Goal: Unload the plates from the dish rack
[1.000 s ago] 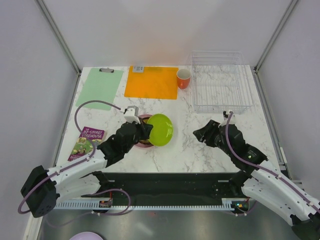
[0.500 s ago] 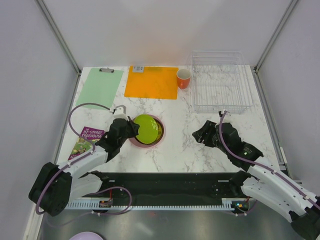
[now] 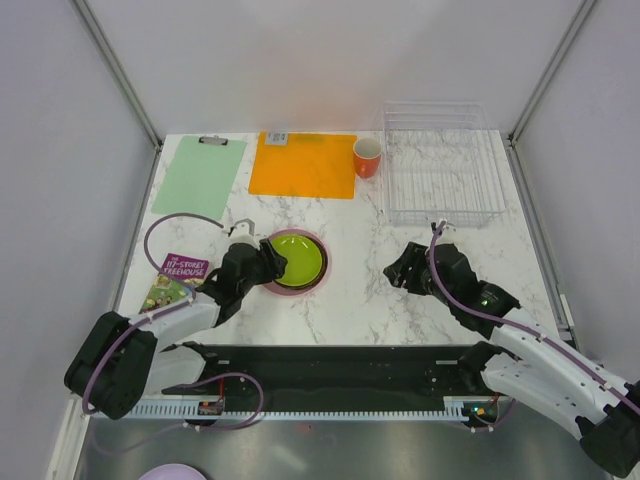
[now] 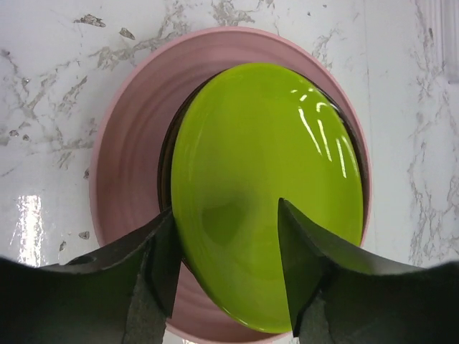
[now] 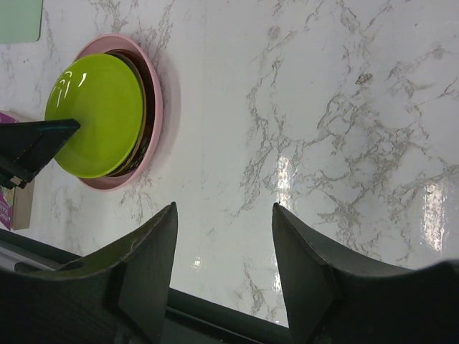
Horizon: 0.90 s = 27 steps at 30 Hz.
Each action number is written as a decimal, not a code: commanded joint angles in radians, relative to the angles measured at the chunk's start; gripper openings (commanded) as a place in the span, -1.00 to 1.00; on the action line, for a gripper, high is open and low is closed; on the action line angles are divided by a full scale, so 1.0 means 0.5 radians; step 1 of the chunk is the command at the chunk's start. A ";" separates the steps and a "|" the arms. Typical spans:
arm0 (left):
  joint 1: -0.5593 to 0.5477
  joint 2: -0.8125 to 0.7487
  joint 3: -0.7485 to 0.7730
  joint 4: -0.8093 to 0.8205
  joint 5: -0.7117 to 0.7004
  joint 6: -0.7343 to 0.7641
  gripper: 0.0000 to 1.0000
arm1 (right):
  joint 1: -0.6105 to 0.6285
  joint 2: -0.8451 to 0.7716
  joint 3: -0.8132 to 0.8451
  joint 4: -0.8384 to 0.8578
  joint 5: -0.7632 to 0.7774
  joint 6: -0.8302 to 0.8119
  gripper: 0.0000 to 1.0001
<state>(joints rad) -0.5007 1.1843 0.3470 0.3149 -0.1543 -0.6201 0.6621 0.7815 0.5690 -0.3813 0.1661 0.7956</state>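
The lime green plate (image 3: 297, 258) lies on top of a stack inside the large pink plate (image 3: 322, 264), left of the table's middle. Dark rims (image 5: 145, 86) of other plates show between the green plate (image 4: 265, 186) and the pink plate (image 4: 129, 165). My left gripper (image 3: 268, 266) is at the stack's left edge, open. Its fingers (image 4: 301, 258) straddle the green plate's near rim without pinching it. The dish rack (image 3: 440, 165) stands at the back right with nothing showing inside. My right gripper (image 3: 400, 268) hovers open over bare marble in front of the rack.
An orange cup (image 3: 367, 157) stands just left of the rack, beside an orange mat (image 3: 303, 165). A green clipboard (image 3: 200, 175) lies at the back left. A book (image 3: 176, 280) lies under my left arm, near the table's left edge.
My left gripper carried the tilted green plate leftwards, laid it flat on the stack in the pink plate, and opened. The right gripper sank slightly.
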 commanded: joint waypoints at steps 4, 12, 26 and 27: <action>-0.002 -0.187 -0.037 -0.120 -0.050 0.019 0.40 | 0.007 0.002 0.025 0.032 0.024 -0.030 0.25; -0.002 -0.288 0.030 -0.335 -0.090 0.059 1.00 | 0.010 0.002 0.013 0.029 0.036 -0.060 0.26; -0.005 -0.715 0.517 -1.169 -0.366 0.381 0.99 | 0.007 0.167 0.301 -0.142 0.456 -0.474 0.27; -0.005 -0.739 0.603 -1.203 -0.372 0.424 1.00 | 0.007 0.192 0.334 -0.149 0.496 -0.514 0.27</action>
<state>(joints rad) -0.5014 0.8642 0.5171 -0.1562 -0.2657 -0.5304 0.6636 0.8448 0.6289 -0.4427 0.2802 0.6586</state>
